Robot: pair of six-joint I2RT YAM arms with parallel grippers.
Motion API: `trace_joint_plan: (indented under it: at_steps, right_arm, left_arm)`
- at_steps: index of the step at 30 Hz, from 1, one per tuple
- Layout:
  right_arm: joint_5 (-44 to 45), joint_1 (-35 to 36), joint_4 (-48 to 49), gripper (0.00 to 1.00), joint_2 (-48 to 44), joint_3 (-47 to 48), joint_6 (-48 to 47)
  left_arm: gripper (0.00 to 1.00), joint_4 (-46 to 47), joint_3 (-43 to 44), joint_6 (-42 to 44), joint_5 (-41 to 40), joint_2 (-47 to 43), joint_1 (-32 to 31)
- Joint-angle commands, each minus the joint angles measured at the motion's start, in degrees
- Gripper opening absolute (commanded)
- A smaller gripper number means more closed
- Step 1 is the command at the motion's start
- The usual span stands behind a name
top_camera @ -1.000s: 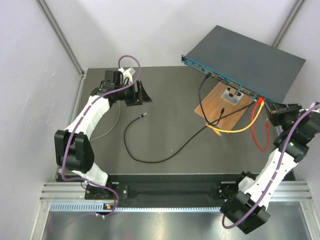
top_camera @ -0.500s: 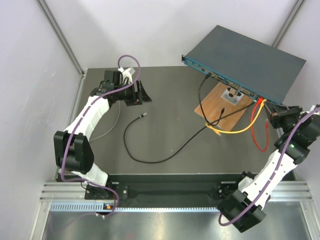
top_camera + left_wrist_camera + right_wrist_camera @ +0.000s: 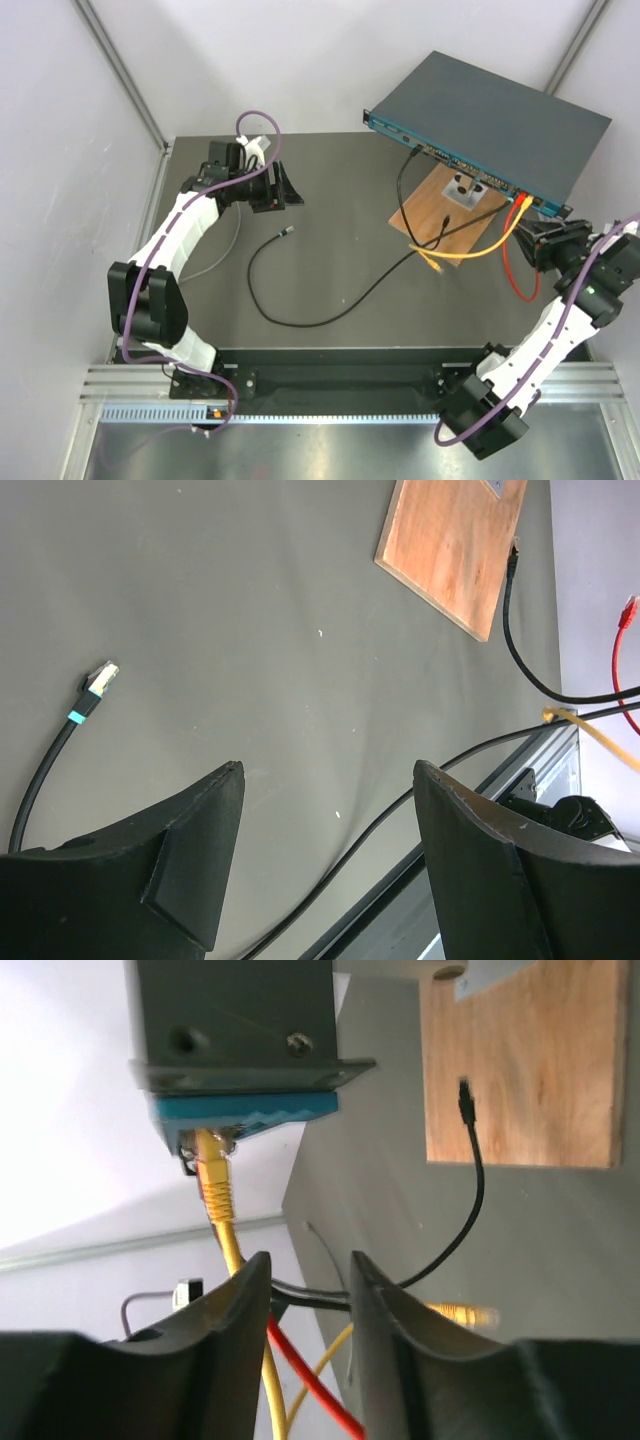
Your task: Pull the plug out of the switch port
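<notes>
yellow plug [image 3: 521, 201] seated in switch [image 3: 500, 110] (right claw [image 3: 534, 243] near)

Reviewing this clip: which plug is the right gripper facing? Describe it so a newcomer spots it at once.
Find the switch, the wide dark box at the far right, and follow its teal face to the end nearest the right gripper. The yellow plug sits in a socket there, unlike the black cable, which is plugged in near the opposite end.

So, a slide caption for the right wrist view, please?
Right end effector facing the yellow plug seated in the switch.
</notes>
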Motion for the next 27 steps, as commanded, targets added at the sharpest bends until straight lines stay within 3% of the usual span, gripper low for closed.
trace_joint_plan:
  at_steps: [1, 4, 7, 10, 13, 17, 23, 27]
  right_arm:
    - [5.2, -1.3, -4.0, 0.39, 0.3, 9.9, -4.4]
    - [15.1, -1.6, -14.5, 0.33, 2.0, 18.6, -8.2]
    - [13.7, -1.6, -12.6, 0.3, 3.5, 20.1, -8.5]
    - [15.9, -1.6, -17.7, 0.36, 5.1, 22.2, -12.6]
    - [9.0, -1.6, -10.4, 0.37, 5.6, 17.7, -9.6]
    - [10.5, -1.6, -10.0, 0.49, 5.1, 17.1, -10.1]
    - [9.6, -0.6, -2.1, 0.41, 4.2, 11.5, -4.7]
    - [8.4, 0.1, 1.6, 0.45, 4.7, 11.0, -1.9]
  left_arm:
    - [0.73, 2.3, -0.2, 0.9, 1.2, -2.0, 0.1]
    - [0.73, 2.3, -0.1, 1.0, 1.3, -1.7, 0.1]
    - [0.73, 2.3, -0.2, 1.3, 1.3, -1.5, 0.1]
    - [0.73, 2.6, -0.3, 1.5, 1.7, -1.0, 0.1]
    - [0.73, 2.0, 0.1, 1.7, 1.5, -0.7, 0.1]
    - [0.73, 2.3, 0.3, 1.4, 2.0, -0.1, 0.1]
    - [0.73, 2.5, 0.4, 1.2, 2.3, 0.1, 0.1]
    - [0.73, 2.4, 0.4, 1.4, 2.2, 0.3, 0.1]
